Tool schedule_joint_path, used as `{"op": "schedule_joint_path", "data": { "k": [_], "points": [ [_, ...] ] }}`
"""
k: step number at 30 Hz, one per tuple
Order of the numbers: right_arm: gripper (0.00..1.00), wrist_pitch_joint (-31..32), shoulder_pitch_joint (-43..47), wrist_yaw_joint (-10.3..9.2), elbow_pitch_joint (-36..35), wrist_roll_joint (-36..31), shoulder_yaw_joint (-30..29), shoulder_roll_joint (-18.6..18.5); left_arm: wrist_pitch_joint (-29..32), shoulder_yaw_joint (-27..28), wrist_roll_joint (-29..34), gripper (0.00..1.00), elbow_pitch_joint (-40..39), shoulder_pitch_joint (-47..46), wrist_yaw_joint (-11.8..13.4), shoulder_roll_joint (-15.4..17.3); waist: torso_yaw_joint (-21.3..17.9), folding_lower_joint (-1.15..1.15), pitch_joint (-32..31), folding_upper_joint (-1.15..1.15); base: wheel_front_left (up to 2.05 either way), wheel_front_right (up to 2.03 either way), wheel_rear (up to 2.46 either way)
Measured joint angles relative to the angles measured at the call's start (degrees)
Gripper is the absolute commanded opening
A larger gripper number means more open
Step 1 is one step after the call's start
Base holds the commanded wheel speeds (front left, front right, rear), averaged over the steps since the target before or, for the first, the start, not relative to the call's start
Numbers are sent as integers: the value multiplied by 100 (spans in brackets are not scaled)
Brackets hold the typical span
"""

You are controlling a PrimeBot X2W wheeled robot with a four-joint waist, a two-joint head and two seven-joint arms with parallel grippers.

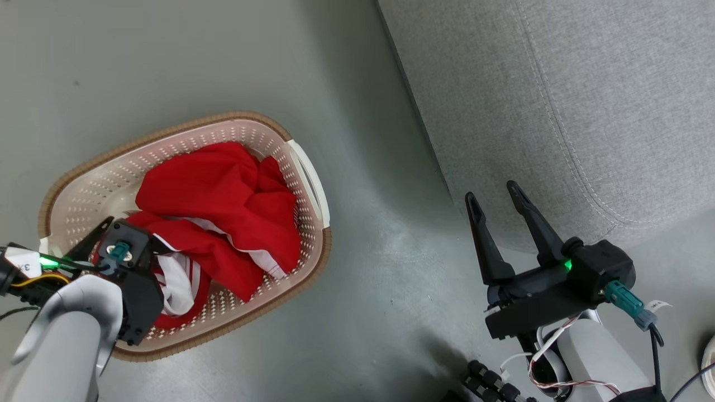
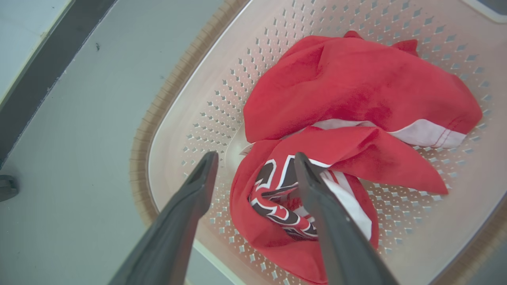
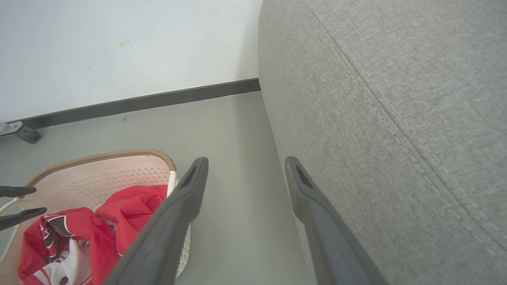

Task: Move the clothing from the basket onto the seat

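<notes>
Clothing [image 2: 356,91] lies crumpled in basket [image 1: 184,134] on floor beside seat [image 1: 586,100], bright red soft fabric with white stripe trim and black-and-white numerals on the lower piece; left gripper [image 2: 255,157] spread over heap, right gripper [image 1: 492,190] spread, empty.

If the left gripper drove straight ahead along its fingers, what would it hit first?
Most likely the clothing. The left gripper, jaws open, points down into the basket, at the red fold with the numerals. How far off it is remains unclear.
</notes>
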Motion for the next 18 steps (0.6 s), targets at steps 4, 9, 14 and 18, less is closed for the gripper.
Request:
{"op": "schedule_joint_path", "data": {
  "k": [4,9,14,18],
  "points": [
    [100,0,-1,1,-12,23,-27,4,74,-27,0,100,58,-137,-4,98,-23,0,136,0,0,0,0],
    [100,0,-12,26,-21,30,-53,14,103,-143,-1,100,158,-232,-7,99,-35,0,272,0,0,0,0],
    [100,0,-92,43,-19,32,-63,21,178,-325,-1,100,233,-259,-42,97,-35,0,302,0,0,0,0],
    [100,0,-111,43,-18,43,-58,24,199,-470,14,100,254,-301,-42,122,-29,0,311,-1,0,0,0]
  ]
}}
